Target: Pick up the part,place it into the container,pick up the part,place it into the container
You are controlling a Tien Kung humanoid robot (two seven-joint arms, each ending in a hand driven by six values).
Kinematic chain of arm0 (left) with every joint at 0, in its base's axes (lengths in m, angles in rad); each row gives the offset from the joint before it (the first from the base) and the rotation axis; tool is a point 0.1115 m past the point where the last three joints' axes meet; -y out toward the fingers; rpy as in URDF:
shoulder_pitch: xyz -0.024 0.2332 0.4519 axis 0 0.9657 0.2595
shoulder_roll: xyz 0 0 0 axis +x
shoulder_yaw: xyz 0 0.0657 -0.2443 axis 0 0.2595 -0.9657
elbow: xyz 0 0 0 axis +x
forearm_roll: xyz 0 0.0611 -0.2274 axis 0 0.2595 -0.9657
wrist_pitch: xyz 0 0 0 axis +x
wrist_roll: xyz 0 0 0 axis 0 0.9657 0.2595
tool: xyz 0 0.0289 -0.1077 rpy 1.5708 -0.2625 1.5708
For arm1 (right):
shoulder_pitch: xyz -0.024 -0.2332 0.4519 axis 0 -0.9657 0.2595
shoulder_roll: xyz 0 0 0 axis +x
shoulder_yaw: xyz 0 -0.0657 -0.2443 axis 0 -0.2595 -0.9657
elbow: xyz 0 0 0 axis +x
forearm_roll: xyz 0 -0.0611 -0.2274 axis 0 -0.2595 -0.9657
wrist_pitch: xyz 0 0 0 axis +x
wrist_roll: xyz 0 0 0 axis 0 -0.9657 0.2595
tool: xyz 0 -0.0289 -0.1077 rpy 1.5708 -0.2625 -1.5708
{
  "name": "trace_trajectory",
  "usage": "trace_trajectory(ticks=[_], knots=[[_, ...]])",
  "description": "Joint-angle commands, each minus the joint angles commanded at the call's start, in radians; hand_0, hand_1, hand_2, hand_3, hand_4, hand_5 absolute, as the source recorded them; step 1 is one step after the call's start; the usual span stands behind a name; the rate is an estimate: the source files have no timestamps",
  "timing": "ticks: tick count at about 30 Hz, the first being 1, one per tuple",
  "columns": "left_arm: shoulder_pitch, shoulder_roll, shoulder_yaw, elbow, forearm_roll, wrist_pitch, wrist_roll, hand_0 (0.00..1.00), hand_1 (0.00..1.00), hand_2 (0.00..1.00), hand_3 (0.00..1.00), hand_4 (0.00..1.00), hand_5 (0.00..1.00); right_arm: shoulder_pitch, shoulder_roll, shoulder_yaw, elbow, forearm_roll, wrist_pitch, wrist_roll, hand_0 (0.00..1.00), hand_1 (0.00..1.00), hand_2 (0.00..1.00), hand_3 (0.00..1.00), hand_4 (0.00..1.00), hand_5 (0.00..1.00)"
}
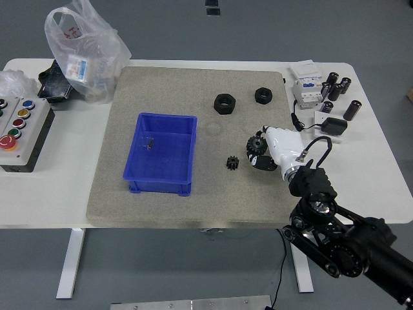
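Note:
A small black gear (233, 163) lies on the grey mat (161, 203), right of the blue container (185, 155). Two black hex nuts (224, 103) (263, 95) lie farther back on the mat. My right hand (257, 153), white with black fingers, reaches in from the lower right and hovers just right of the gear. Its fingers (254, 144) hold another, larger black gear. The container holds one tiny dark item (150, 143). My left arm is out of view.
A grey button box (19, 132) stands at the left edge and a plastic bag (84, 51) at the back left. White electrical modules (306, 84), black cylinders (339, 87) and a black adapter (333, 126) lie at the back right.

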Motion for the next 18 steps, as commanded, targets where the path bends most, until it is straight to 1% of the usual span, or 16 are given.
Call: trace_trajectory(ticks=[2, 5, 7, 12, 13, 16, 18], knots=[[0.000, 0.000, 0.000, 0.000, -0.001, 0.000, 0.000, 0.610, 0.644, 0.624, 0.692, 0.681, 0.277, 0.015, 0.005, -0.012, 0.000, 0.002, -0.004, 0.003, 0.186, 0.432, 0.371, 0.492, 0.273, 0.002], [0.001, 0.000, 0.000, 0.000, 0.001, 0.000, 0.002, 0.610, 0.644, 0.624, 0.692, 0.681, 0.277, 0.066, 0.028, -0.063, 0.004, 0.028, -0.022, 0.019, 0.186, 0.432, 0.371, 0.492, 0.273, 0.002], [0.000, 0.001, 0.001, 0.000, 0.001, 0.000, 0.003, 0.610, 0.644, 0.623, 0.691, 0.680, 0.277, 0.106, 0.050, -0.105, 0.004, 0.059, -0.034, 0.038, 0.191, 0.436, 0.380, 0.497, 0.289, 0.002], [-0.003, 0.004, 0.005, 0.000, 0.003, -0.001, 0.006, 0.610, 0.644, 0.623, 0.691, 0.680, 0.277, 0.191, 0.106, -0.207, -0.010, 0.114, -0.052, 0.080, 0.191, 0.436, 0.380, 0.497, 0.289, 0.002], [-0.003, 0.005, 0.005, 0.000, 0.004, -0.001, 0.006, 0.610, 0.644, 0.624, 0.691, 0.680, 0.277, 0.208, 0.118, -0.231, -0.015, 0.125, -0.057, 0.090, 0.313, 0.544, 0.593, 0.664, 0.457, 0.129], [-0.004, 0.007, 0.005, 0.000, 0.006, -0.001, 0.007, 0.610, 0.644, 0.624, 0.691, 0.680, 0.277, 0.238, 0.142, -0.284, -0.027, 0.139, -0.051, 0.102, 0.313, 0.544, 0.593, 0.664, 0.457, 0.129], [-0.004, 0.007, 0.007, 0.000, 0.005, -0.002, 0.006, 0.610, 0.644, 0.624, 0.691, 0.680, 0.277, 0.248, 0.151, -0.304, -0.034, 0.136, -0.028, 0.092, 0.313, 0.544, 0.593, 0.664, 0.457, 0.129]])
